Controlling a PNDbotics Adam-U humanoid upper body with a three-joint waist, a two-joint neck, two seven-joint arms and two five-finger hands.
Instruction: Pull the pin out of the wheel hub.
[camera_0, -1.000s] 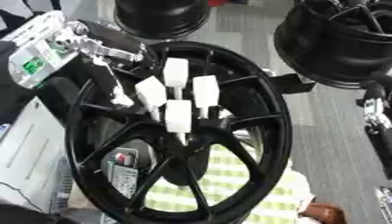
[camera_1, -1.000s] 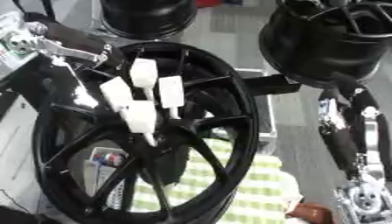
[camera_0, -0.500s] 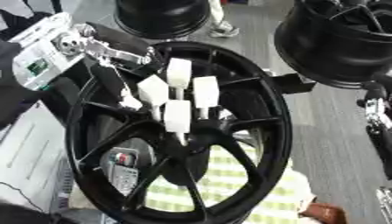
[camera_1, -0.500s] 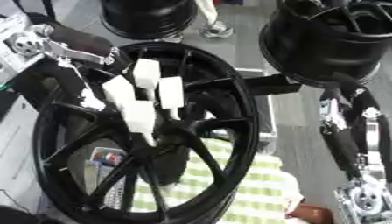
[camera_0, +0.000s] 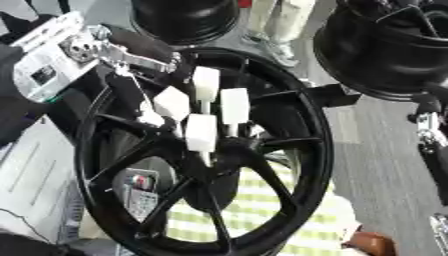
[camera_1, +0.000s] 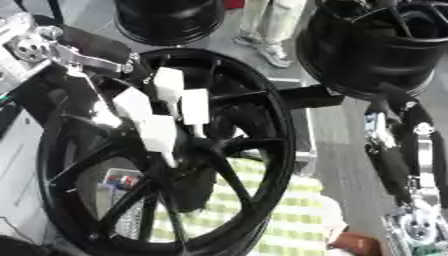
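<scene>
Left hand (camera_0: 131, 82): our fingers reach to the hub; whether they hold anything, we cannot tell.
Pins (camera_0: 200, 132): four white, just right of it, all seated.
Wheel hub (camera_0: 223, 155): extraction not begun, we judge.

Floor (camera_0: 385, 150) was grey, smooth, w/ a faint paler seam running across it on the right side. Two more black rims stood in the bkgd: one at top centre (camera_0: 184, 20), a deeper one at top right (camera_1: 385, 45). Between them a person's legs in pale trousers (camera_1: 262, 20) w/ light shoes stood on the floor. Lower centre, a cloth w/ green-and-white check (camera_0: 262, 220) lay spread out. At left, a white sheet or panel w/ faint print (camera_0: 31, 175). Something orange-brown (camera_0: 372, 245) showed at the bottom right, unclear. Light was even, no hard shadows.
</scene>
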